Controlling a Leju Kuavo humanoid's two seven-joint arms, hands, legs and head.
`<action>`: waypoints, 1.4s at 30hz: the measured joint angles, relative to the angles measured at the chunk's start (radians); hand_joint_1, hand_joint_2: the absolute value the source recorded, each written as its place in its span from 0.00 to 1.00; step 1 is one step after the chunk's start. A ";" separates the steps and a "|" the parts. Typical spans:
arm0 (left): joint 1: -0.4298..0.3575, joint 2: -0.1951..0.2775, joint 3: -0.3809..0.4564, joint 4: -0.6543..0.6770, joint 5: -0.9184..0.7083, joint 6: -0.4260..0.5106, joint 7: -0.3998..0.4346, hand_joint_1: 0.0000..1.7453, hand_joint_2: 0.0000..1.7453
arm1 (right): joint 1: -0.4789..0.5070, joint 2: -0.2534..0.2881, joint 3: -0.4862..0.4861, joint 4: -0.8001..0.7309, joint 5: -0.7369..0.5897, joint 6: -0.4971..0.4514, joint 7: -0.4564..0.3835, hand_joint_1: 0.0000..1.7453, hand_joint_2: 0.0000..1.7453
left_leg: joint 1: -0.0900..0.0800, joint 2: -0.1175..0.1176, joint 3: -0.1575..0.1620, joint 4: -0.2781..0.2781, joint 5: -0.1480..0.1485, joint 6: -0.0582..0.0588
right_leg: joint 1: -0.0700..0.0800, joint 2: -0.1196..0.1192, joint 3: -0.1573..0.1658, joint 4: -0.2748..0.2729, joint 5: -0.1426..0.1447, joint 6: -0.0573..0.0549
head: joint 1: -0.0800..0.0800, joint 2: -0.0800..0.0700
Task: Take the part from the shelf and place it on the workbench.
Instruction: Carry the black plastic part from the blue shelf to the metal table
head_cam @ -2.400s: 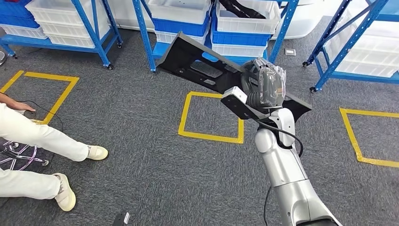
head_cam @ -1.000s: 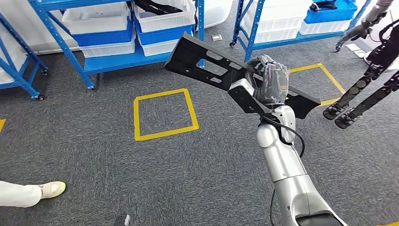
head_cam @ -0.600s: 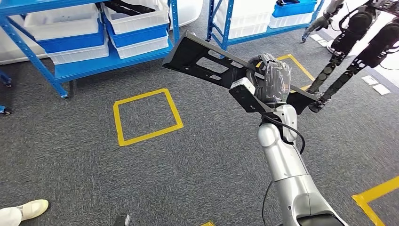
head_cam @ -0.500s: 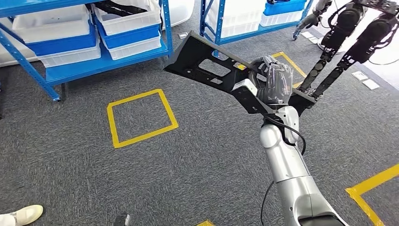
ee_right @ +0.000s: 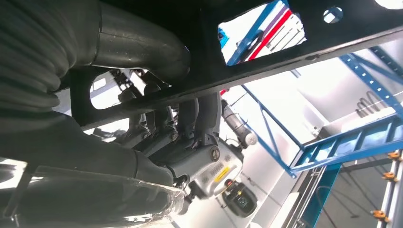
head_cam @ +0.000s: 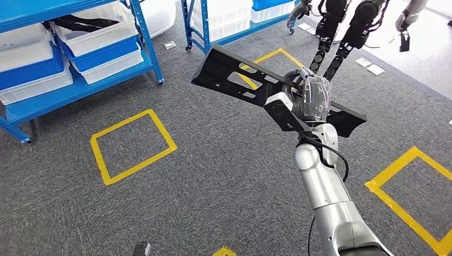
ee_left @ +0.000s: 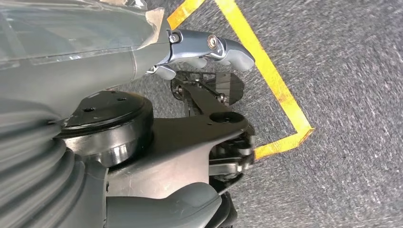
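Still, the right hand (head_cam: 312, 98) grips the long black part (head_cam: 250, 85), held tilted above the carpet as before. The whole view has swung: the blue shelf (head_cam: 64, 48) now sits further left. The left hand (ee_left: 204, 47) hangs with fingers loosely curled, holding nothing.

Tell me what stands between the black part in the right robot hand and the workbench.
No workbench is in view, so that cannot be judged. The right robot hand holds the black part over open grey carpet. Another robot's dark legs stand ahead and blue shelves stand to the left.
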 joint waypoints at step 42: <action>0.012 0.031 0.012 -0.001 0.054 -0.004 -0.009 0.00 1.00 | -0.100 0.073 0.081 0.121 0.013 0.031 0.025 1.00 1.00 | -0.005 0.022 0.084 -0.216 0.101 0.051 | 0.011 -0.041 -0.151 0.238 -0.086 0.028 | 0.021 0.000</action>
